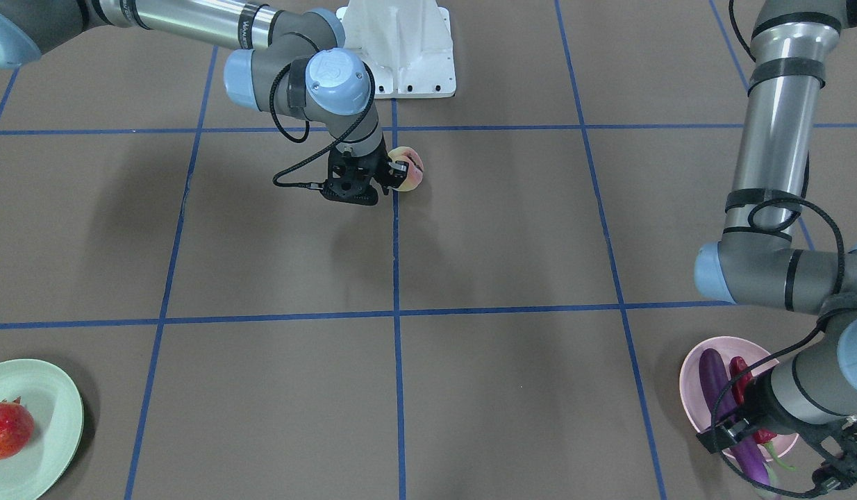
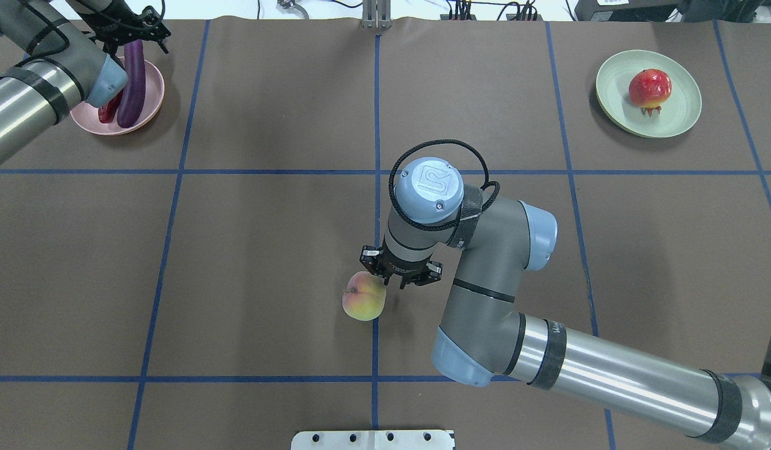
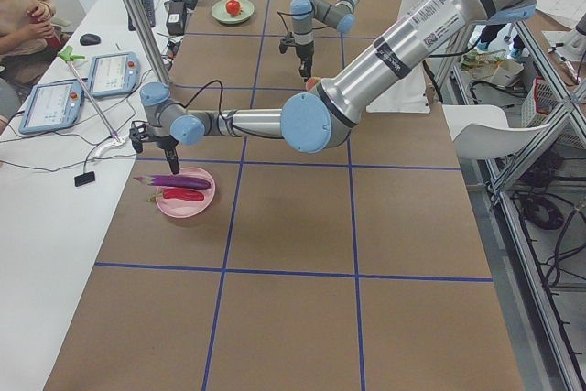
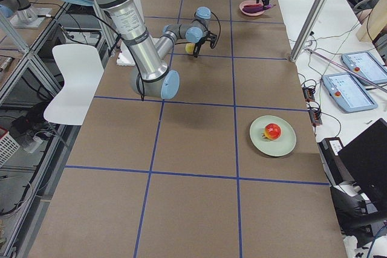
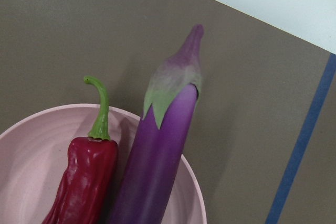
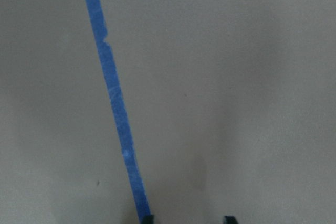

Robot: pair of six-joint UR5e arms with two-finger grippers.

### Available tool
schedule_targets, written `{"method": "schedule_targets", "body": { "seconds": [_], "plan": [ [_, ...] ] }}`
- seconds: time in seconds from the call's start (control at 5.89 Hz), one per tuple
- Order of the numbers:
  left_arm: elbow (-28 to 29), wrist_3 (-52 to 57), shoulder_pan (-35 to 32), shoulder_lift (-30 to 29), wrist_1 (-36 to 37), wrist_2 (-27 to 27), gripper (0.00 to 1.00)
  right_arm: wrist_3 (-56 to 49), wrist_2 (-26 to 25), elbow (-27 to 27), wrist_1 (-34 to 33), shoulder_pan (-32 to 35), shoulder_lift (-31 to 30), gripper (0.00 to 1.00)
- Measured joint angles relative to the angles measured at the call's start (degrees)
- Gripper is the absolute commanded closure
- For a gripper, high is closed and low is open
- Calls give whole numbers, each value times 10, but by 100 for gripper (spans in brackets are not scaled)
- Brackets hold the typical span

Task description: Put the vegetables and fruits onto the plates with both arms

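Near the table's middle lies the pale pink-yellow peach (image 2: 363, 295) (image 1: 409, 169). My right gripper (image 2: 401, 279) is down beside it. Its wrist view shows only bare table and two fingertips (image 6: 149, 217) set apart, so it is open with nothing between them. The pink plate (image 2: 153, 103) (image 5: 31, 145) carries the purple eggplant (image 2: 134, 81) (image 5: 157, 166), whose stem end juts over the rim, and the dark-red chili (image 2: 107, 112) (image 5: 84, 182). My left gripper (image 2: 135, 39) hovers open just above them. The red fruit (image 2: 650, 87) rests on the green plate (image 2: 616, 109).
The white base block (image 1: 401, 48) stands at the robot's edge of the table. Blue tape lines (image 2: 376, 187) divide the brown surface. A seated person (image 3: 18, 6) and tablets (image 3: 110, 70) are on a side desk past the pink plate.
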Motion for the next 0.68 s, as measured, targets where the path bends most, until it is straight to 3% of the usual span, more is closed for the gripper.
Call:
{"method": "schedule_targets", "body": {
  "seconds": [0.17, 0.68],
  "plan": [
    [-10, -4, 1, 7, -1, 0, 0, 2, 3, 1, 1, 3, 4, 1],
    [-26, -25, 9, 16, -1, 2, 0, 14, 7, 1, 3, 24, 28, 0]
  ]
}}
